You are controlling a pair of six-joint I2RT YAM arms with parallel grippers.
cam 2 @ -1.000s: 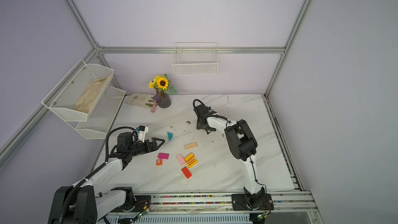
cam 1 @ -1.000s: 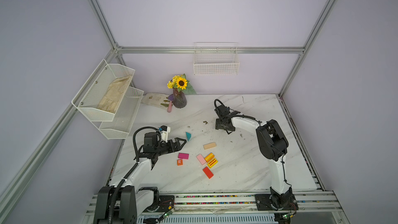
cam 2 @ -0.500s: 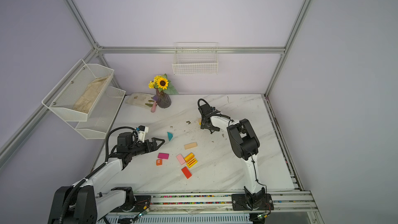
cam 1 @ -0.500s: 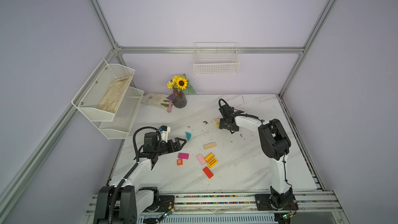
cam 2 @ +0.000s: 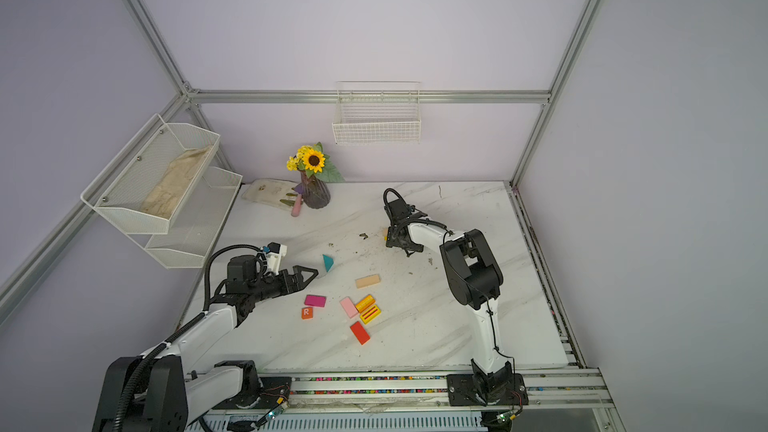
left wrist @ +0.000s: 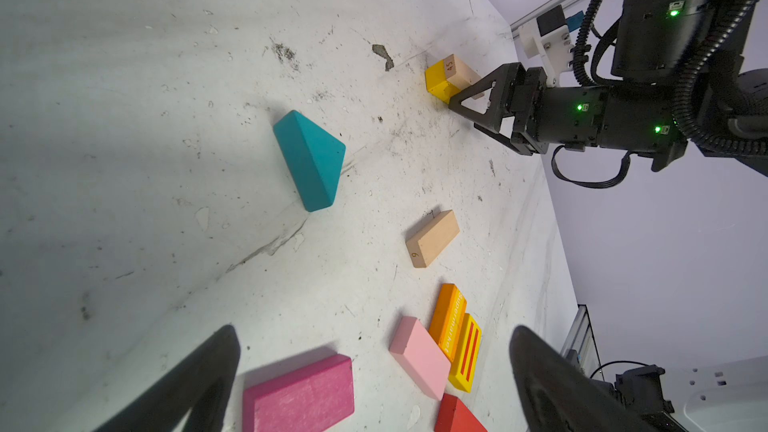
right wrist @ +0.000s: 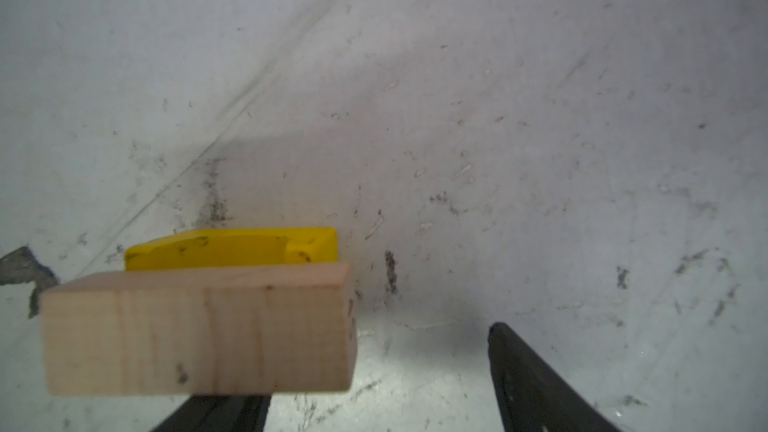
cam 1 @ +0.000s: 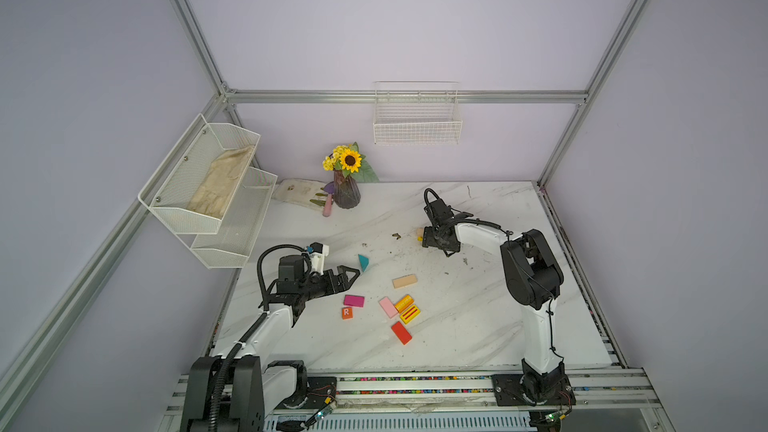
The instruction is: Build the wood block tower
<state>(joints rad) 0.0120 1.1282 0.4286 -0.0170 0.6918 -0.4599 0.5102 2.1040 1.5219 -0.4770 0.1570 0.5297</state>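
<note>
so the right gripper [left wrist: 463, 115] is spread wide, holding nothing; tan block [right wrist: 199, 330] on the yellow block [right wrist: 232, 249] sits by one finger. left gripper [cam 1: 352, 275] gapes empty too, magenta slab [left wrist: 299, 392] near its tips.

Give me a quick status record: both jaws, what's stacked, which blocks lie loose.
left gripper: jaws open, empty, near magenta block
right gripper: jaws open, beside yellow block
stacked: upper tan block, apparently on that yellow block
loose: teal triangle, loose tan block, pink block, orange slab, striped yellow slab, red block, R cube
tower: barely started
</note>
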